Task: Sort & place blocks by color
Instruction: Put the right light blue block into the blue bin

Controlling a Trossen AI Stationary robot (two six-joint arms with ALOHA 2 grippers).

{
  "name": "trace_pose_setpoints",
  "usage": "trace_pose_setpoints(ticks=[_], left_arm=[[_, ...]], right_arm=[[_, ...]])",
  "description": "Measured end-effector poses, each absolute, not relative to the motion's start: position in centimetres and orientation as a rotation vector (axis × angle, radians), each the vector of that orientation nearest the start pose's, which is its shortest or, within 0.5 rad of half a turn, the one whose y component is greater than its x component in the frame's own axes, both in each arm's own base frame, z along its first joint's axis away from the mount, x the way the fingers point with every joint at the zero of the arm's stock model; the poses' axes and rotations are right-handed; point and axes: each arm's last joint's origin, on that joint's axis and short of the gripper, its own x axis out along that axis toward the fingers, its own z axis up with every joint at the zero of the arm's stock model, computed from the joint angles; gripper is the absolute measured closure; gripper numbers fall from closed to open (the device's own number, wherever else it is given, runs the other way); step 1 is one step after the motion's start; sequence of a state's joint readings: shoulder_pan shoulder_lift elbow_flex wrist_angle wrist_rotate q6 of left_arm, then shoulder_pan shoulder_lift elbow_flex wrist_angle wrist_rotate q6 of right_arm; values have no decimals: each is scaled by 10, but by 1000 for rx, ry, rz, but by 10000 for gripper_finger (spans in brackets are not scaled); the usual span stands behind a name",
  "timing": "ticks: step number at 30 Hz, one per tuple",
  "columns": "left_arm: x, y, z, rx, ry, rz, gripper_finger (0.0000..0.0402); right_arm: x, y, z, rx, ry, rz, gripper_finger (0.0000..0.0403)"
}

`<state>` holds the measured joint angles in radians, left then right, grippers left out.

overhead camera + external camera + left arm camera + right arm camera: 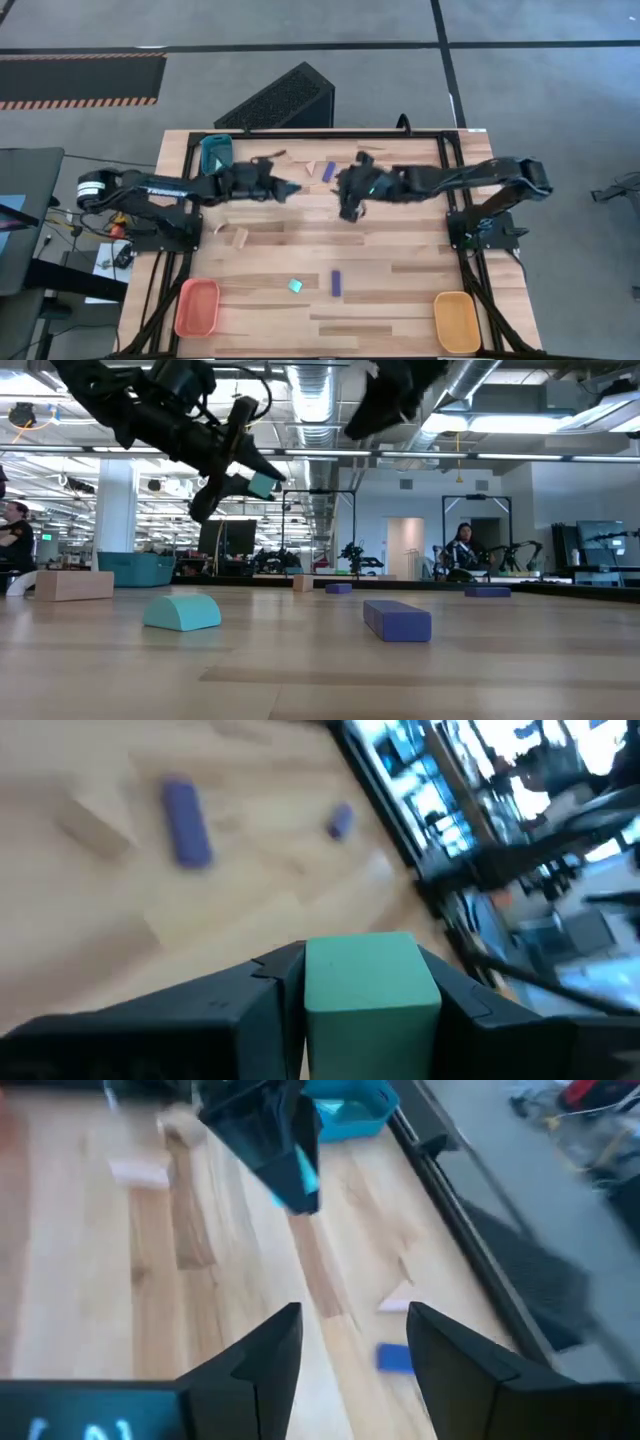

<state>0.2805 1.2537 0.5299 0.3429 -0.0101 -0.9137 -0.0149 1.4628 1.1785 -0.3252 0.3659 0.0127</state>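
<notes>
Left wrist view: left gripper (370, 1010) clamped on cyan cube (370, 985) above table (90, 930); right gripper (345, 1345) empty, fingers apart.

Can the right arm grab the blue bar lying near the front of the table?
Probably yes: the right pincer is open and empty, and nothing lies around the blue bar.

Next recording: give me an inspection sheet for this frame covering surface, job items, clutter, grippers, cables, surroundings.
Surface: wooden table, black frame rails.
Job's things: cyan block held in the air; cyan piece and blue bar on the near table; another blue bar far side; wood pieces. Teal tray, orange tray, yellow tray at corners.
Clutter: nothing seen.
Grippers: left gripper shut on cyan block; right gripper open, empty.
Cables: loose wires off the table's left.
Surroundings: person seated behind.
</notes>
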Motion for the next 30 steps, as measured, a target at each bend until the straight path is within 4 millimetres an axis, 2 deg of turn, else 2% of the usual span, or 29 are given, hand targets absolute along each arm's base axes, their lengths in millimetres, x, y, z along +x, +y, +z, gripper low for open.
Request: trace_pose_setpoints(ticks=[5,9,13,17,21,26,30], left_arm=[[216,105,199,-950,226,663,287],[194,131,192,-977,255,854,290],[170,149,181,-999,337,1027,289],[152,156,177,-1022,455,1135,288],[151,162,194,-934,556,1158,290],[147,165,217,-736,716,1282,285],[136,168,219,-669,821,1394,282]], right_arm=[[292,-50,280,138,504,-359,213],[285,-67,262,283,497,-384,218],[291,-75,244,322,557,-417,224],[299,-76,230,362,610,-330,231],[308,-72,221,382,618,-247,237],[323,-75,221,385,503,-173,238],[332,-82,225,422,468,-117,232]])
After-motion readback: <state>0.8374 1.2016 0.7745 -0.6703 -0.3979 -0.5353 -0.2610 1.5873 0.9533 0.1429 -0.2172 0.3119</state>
